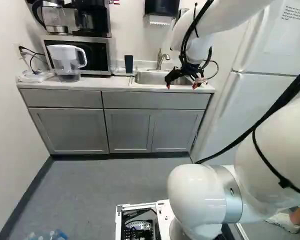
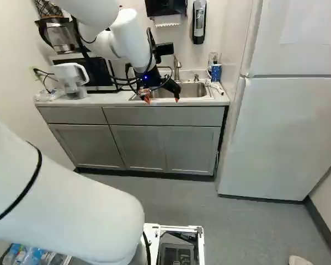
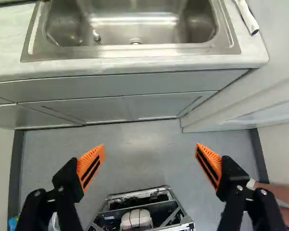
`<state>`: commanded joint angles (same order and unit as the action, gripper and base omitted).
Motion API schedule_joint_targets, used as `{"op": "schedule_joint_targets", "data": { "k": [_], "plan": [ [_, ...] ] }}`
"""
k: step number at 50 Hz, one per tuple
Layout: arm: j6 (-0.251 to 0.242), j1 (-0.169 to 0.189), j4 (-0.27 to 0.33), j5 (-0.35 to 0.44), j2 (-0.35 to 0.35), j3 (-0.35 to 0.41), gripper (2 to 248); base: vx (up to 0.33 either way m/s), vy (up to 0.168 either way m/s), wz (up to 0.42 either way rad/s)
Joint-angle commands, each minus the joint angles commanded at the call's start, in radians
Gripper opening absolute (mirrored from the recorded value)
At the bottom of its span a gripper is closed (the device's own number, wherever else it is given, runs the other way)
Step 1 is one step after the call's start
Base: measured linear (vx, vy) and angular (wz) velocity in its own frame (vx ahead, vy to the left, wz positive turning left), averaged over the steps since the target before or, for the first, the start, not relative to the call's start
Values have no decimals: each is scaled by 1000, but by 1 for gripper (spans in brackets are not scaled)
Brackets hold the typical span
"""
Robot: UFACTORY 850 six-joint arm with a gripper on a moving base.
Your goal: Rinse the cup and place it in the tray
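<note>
At the foot of the left base view, the fat white arm (image 1: 197,195) rises by an open box with a white frame (image 1: 140,206) and wires inside. Clear bottles with blue labels (image 1: 47,236) sit low down at the left there. Past them is the smooth grey floor (image 1: 100,185), then a row of flat grey cupboards (image 1: 65,131). The arm reaches over to the black gripper (image 1: 182,87), which hangs at the front of the sink and points down. Its jaws are wide apart, with orange pads (image 3: 90,166) and nothing between them. The pale bench (image 1: 90,85) has a shiny steel sink (image 3: 135,51) set in it, with a silver tap (image 1: 160,60) at the back. The cup, plain and dark blue (image 1: 128,64), stands on the bench just left of the sink, near the wall, well apart from the jaws. It stands straight, its long side going up and down, with the wider end seeming to be on top. A clear jug with a white handle (image 1: 66,59) is farther left, in front of a silver and black microwave (image 1: 104,56). On the sink's other side is a small blue and white tub (image 2: 215,72).
</note>
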<state>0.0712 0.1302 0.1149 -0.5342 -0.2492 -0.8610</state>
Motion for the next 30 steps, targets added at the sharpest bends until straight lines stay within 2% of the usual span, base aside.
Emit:
{"op": "schedule_joint_targets", "data": {
  "k": [10, 30],
  "plan": [
    [0, 0, 0, 0, 0, 0, 247, -71, 18, 4],
    [0, 0, 0, 0, 0, 0, 247, 1, 0, 0]
  ]
}}
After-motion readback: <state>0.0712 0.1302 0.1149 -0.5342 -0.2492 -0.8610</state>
